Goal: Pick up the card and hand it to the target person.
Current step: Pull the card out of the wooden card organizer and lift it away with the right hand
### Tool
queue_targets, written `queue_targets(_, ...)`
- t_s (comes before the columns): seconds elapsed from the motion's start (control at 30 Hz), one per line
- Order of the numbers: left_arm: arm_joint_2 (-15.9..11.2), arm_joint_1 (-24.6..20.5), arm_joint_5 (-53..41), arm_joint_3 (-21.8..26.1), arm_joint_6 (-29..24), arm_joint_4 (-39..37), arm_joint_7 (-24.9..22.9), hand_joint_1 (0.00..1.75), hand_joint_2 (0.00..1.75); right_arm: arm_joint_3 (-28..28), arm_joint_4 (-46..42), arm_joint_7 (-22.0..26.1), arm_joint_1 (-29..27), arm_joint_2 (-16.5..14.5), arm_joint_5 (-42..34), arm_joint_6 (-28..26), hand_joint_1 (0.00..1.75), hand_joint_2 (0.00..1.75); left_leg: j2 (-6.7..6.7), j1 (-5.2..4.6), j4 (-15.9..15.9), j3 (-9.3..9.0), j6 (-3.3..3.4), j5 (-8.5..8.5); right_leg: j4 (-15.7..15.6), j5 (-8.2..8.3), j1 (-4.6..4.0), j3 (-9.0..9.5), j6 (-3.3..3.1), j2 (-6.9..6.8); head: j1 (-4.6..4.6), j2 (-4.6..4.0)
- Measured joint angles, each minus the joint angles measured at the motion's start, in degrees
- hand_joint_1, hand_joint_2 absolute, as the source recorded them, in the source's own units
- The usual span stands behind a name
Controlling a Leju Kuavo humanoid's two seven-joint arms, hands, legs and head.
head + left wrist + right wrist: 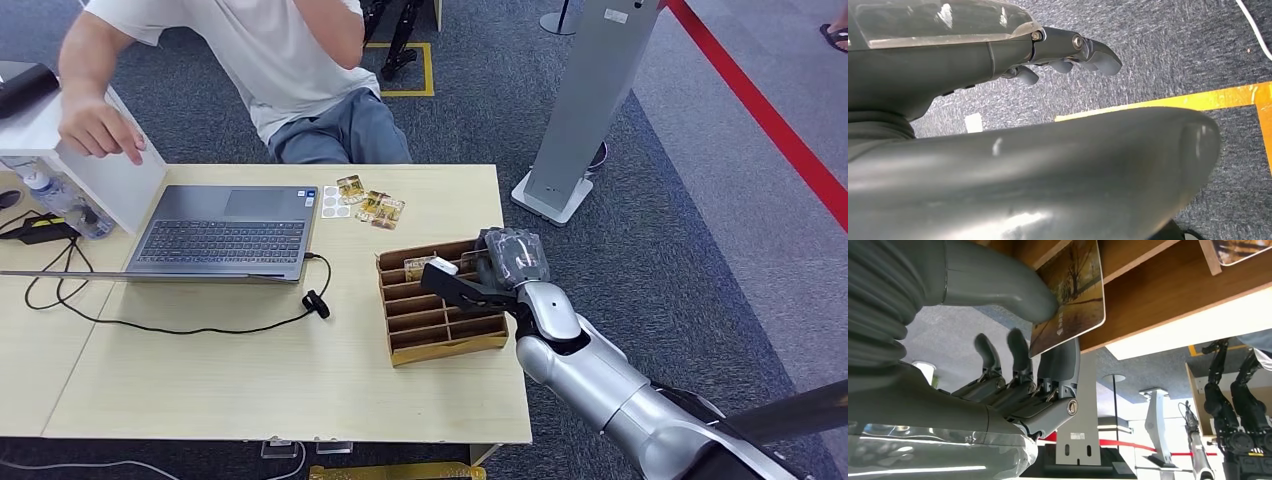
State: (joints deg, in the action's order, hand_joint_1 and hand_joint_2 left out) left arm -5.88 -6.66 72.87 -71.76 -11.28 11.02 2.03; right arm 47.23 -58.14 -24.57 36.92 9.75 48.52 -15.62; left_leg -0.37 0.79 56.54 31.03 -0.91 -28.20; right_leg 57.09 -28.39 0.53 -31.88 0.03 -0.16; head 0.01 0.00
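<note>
A: Right hand (1013,365) status?
B: Card (1073,295) is pinched between the thick grey thumb and a dark finger. Glossy, rounded corners, tree print on its face.
A: Card location?
B: At the wooden slotted rack (440,322), near the table's right edge, still partly in a slot. Flat brown dividers are seen there.
A: Left hand (1068,55)?
B: Nothing held; fingers open and nearly straight above speckled grey carpet (1158,45) crossed by yellow tape (1198,100).
</note>
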Motion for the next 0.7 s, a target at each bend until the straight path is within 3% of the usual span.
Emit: queue_targets(0.7,-0.02,0.0,-0.07,-0.13,-0.39,0.0,0.7,0.0,0.0,-0.01,-0.92,-1.01,-0.04,0.04,0.45,0.16,1.5,1.75,0.0,0.0,0.0,-0.01,0.0,0.01,0.0,0.0,0.0,0.0,0.0,0.0,0.0,0.0)
